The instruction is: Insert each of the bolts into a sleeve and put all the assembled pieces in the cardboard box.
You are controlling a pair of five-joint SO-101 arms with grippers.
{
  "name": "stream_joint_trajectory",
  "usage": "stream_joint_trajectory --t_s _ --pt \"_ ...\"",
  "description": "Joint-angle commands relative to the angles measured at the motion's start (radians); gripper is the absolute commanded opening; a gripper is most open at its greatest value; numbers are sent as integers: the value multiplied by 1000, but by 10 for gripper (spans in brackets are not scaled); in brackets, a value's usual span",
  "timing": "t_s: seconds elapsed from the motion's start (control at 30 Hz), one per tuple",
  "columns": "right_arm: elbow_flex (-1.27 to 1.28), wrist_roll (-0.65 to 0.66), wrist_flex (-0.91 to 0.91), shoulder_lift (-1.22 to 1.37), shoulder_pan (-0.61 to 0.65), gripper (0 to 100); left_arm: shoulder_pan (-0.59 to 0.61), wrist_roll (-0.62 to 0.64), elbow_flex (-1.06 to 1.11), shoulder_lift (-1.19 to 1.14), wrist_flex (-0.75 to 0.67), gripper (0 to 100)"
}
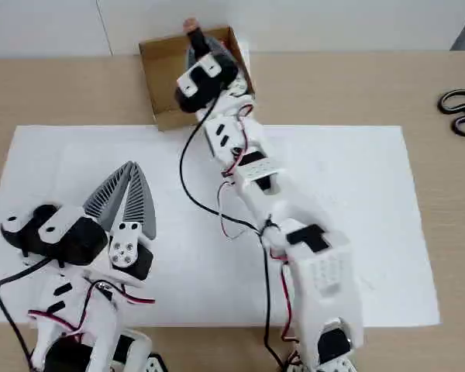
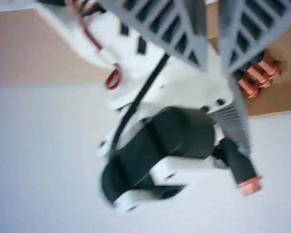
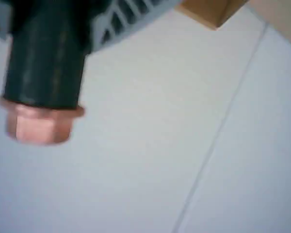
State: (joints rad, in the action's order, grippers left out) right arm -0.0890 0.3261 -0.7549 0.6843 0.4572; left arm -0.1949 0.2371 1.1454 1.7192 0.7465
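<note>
My right gripper (image 1: 198, 48) is shut on an assembled piece: a black sleeve (image 3: 46, 53) with a copper bolt head (image 3: 39, 124) showing at its end. In the high view the piece (image 1: 191, 28) sits over the far side of the cardboard box (image 1: 159, 81). The left wrist view shows the same held piece (image 2: 242, 174) and several copper-headed pieces (image 2: 259, 75) lying in the box (image 2: 281, 97). My left gripper (image 1: 132, 174) rests over the white sheet near the front left, shut with nothing between its grey fingers (image 2: 160, 24).
A white paper sheet (image 1: 356, 194) covers the middle of the wooden table (image 1: 62, 85). Black scissors (image 1: 461, 111) lie at the far right edge. The right arm (image 1: 256, 178) stretches diagonally across the sheet toward the box.
</note>
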Motion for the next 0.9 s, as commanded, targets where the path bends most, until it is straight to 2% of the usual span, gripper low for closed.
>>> stream_joint_trajectory --t_s 0.0,0.37,0.57,0.7,0.77,0.87 --pt "-239 9 -28 125 2 2 0 6 1 -11 -28 6" --pt "-779 269 119 613 -16 4 5 6 -2 -11 -25 6" --pt "-1033 431 289 757 -4 5 5 6 -2 -11 -25 6" --pt "-1145 454 340 816 1 6 5 6 -2 -11 -25 6" --pt "-1178 454 357 837 1 31 3 6 -2 -11 -25 6" --pt "-1217 454 397 858 -2 131 2 6 -2 -11 -25 6"
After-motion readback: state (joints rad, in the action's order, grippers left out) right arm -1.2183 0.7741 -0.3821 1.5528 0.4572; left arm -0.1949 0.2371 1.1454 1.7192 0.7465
